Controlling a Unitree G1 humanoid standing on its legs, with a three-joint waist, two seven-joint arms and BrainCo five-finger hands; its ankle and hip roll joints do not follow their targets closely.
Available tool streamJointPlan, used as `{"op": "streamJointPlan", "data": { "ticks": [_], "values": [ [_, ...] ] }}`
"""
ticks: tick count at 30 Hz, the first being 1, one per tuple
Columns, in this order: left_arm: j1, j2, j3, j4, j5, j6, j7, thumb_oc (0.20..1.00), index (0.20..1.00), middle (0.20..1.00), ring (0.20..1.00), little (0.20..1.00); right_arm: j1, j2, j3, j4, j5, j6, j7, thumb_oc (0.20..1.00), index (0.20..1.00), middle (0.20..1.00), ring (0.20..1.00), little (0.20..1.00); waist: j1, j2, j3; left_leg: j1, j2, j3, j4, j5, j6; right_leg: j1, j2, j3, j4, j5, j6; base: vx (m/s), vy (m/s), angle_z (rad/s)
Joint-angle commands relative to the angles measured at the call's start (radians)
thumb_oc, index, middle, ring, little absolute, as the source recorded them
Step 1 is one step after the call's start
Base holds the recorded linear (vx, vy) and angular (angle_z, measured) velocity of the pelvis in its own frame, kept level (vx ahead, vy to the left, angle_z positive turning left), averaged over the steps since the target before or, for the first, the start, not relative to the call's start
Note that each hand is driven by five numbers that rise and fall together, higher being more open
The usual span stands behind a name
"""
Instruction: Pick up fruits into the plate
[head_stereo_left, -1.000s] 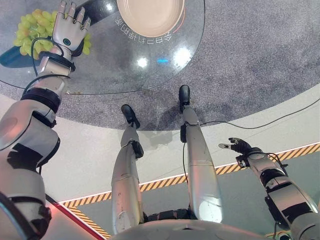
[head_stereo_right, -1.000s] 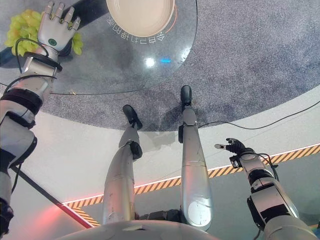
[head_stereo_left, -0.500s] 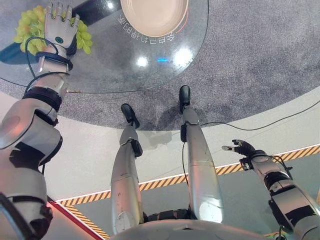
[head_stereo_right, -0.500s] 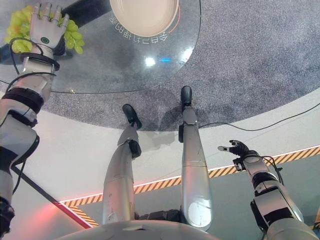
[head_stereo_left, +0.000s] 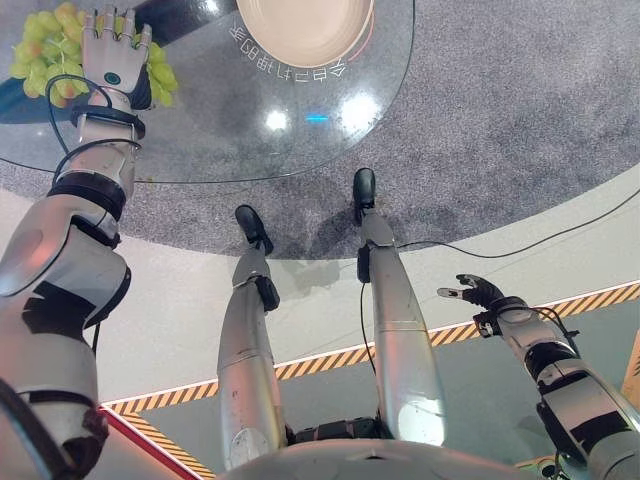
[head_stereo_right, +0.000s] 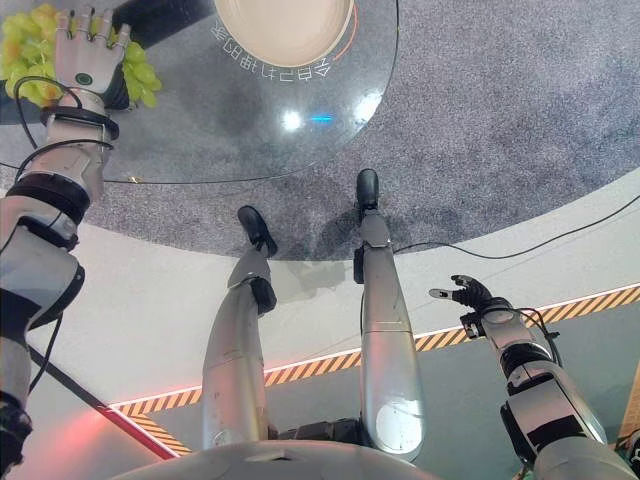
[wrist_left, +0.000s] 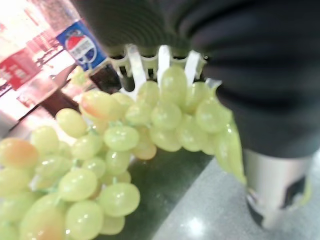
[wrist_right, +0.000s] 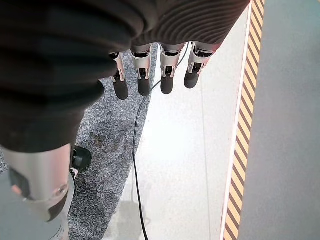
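Since the earlier frame, the left hand (head_stereo_left: 112, 62) has been laid squarely over the grapes (head_stereo_left: 38, 55) at the table's (head_stereo_left: 210, 140) ten o'clock edge; its fingers are spread open. The plate (head_stereo_left: 300, 25) sits at twelve. The right hand (head_stereo_left: 478, 292) hangs open, holding nothing.

The plate (head_stereo_left: 303, 28) is cut off by the top edge, so its far rim goes unseen. At upper left, the left hand (head_stereo_left: 111, 62) lies over the grapes (head_stereo_left: 40, 55), hiding the middle of the bunch. In the left wrist view its fingertips are buried among the grapes, blurred.
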Motion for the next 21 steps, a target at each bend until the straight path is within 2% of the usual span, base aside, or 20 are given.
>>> {"op": "streamJointPlan", "data": {
  "ticks": [1,6,11,12,13,14,16,17,18,19,20,21],
  "values": [
    [0.019,0.04,0.047,0.092,0.055,-0.008,-0.009,1.0,1.0,1.0,1.0,1.0,0.107,-0.028,0.031,-0.043,0.033,-0.006,-0.014,1.0,1.0,1.0,1.0,1.0,-0.001,-0.06,-0.011,-0.07,-0.066,0.001,0.143,-0.153,0.002,0.019,0.07,0.0,-0.001,-0.074,0.006,0.0,0.0,0.0],
    [0.054,0.038,0.041,0.096,0.135,-0.022,0.002,1.0,1.0,1.0,1.0,1.0,0.104,-0.032,0.036,-0.062,0.044,-0.021,-0.007,1.0,1.0,1.0,1.0,1.0,0.002,-0.065,-0.011,-0.081,-0.067,-0.006,0.142,-0.152,0.0,0.011,0.072,-0.002,-0.004,-0.07,0.007,0.0,-0.007,0.02],
    [0.092,0.031,0.043,0.092,0.132,-0.019,0.002,1.0,1.0,1.0,1.0,1.0,0.097,-0.03,0.043,-0.096,0.054,-0.026,-0.023,1.0,1.0,1.0,1.0,1.0,0.009,-0.073,-0.011,-0.082,-0.068,-0.014,0.125,-0.146,-0.002,0.014,0.074,-0.009,-0.018,-0.065,0.011,0.0,0.0,0.0],
    [0.094,0.03,0.045,0.092,0.131,-0.02,0.0,0.918,0.918,0.918,0.918,0.918,0.096,-0.03,0.044,-0.098,0.054,-0.026,-0.024,1.0,1.0,1.0,1.0,1.0,0.009,-0.073,-0.011,-0.082,-0.068,-0.015,0.125,-0.145,-0.002,0.014,0.074,-0.01,-0.019,-0.064,0.011,0.0,0.0,0.0],
    [0.104,0.029,0.049,0.091,0.127,-0.02,-0.002,0.583,0.583,0.583,0.583,0.583,0.093,-0.03,0.046,-0.104,0.056,-0.025,-0.029,1.0,1.0,1.0,1.0,1.0,0.01,-0.075,-0.011,-0.083,-0.067,-0.015,0.121,-0.143,-0.003,0.014,0.074,-0.012,-0.023,-0.061,0.012,0.0,0.0,0.0],
    [0.117,0.026,0.055,0.093,0.123,-0.019,-0.004,0.2,0.2,0.2,0.2,0.2,0.088,-0.031,0.047,-0.112,0.061,-0.026,-0.033,1.0,1.0,1.0,1.0,1.0,0.011,-0.078,-0.011,-0.084,-0.067,-0.016,0.116,-0.14,-0.005,0.014,0.074,-0.014,-0.029,-0.057,0.013,0.0,0.0,0.0],
    [0.137,0.023,0.062,0.095,0.111,-0.016,-0.01,0.2,0.2,0.2,0.2,0.2,0.08,-0.035,0.048,-0.128,0.074,-0.022,-0.041,1.0,1.0,1.0,1.0,1.0,0.014,-0.082,-0.011,-0.086,-0.066,-0.017,0.111,-0.137,-0.008,0.015,0.074,-0.018,-0.039,-0.052,0.014,-0.04,-0.014,-0.02],
    [0.136,0.025,0.068,0.094,0.108,-0.013,-0.017,0.2,0.2,0.2,0.2,0.2,0.064,-0.04,0.043,-0.137,0.08,-0.024,-0.045,1.0,1.0,1.0,1.0,1.0,0.01,-0.088,-0.011,-0.11,-0.069,-0.006,0.093,-0.097,-0.003,-0.008,0.069,-0.022,-0.058,-0.015,0.009,-0.08,-0.031,-0.06],
    [0.141,0.024,0.069,0.093,0.106,-0.009,-0.022,0.2,0.2,0.2,0.2,0.2,0.061,-0.043,0.043,-0.143,0.086,-0.023,-0.048,1.0,1.0,1.0,1.0,1.0,0.01,-0.091,-0.011,-0.109,-0.068,-0.005,0.09,-0.096,-0.004,-0.006,0.068,-0.024,-0.063,-0.013,0.01,-0.02,-0.029,-0.1],
    [0.168,0.021,0.074,0.095,0.105,-0.006,-0.025,0.2,0.2,0.2,0.2,0.2,0.068,-0.045,0.043,-0.153,0.09,-0.019,-0.052,1.0,1.0,1.0,1.0,1.0,0.016,-0.093,-0.011,-0.083,-0.062,-0.014,0.097,-0.132,-0.014,0.023,0.072,-0.027,-0.06,-0.041,0.019,-0.02,-0.022,-0.1],
    [0.165,0.025,0.08,0.093,0.104,-0.003,-0.026,0.2,0.2,0.2,0.2,0.2,0.057,-0.049,0.038,-0.157,0.092,-0.018,-0.054,1.0,1.0,1.0,1.0,1.0,0.012,-0.097,-0.011,-0.107,-0.066,-0.003,0.084,-0.094,-0.007,-0.001,0.067,-0.029,-0.075,-0.006,0.014,0.04,-0.011,-0.1],
    [0.186,0.023,0.084,0.095,0.106,-0.002,-0.024,0.2,0.2,0.2,0.2,0.2,0.066,-0.051,0.039,-0.16,0.093,-0.016,-0.054,1.0,1.0,1.0,1.0,1.0,0.018,-0.097,-0.011,-0.079,-0.06,-0.013,0.092,-0.132,-0.015,0.027,0.073,-0.031,-0.068,-0.037,0.022,-0.01,-0.009,-0.07]
  ]
}}
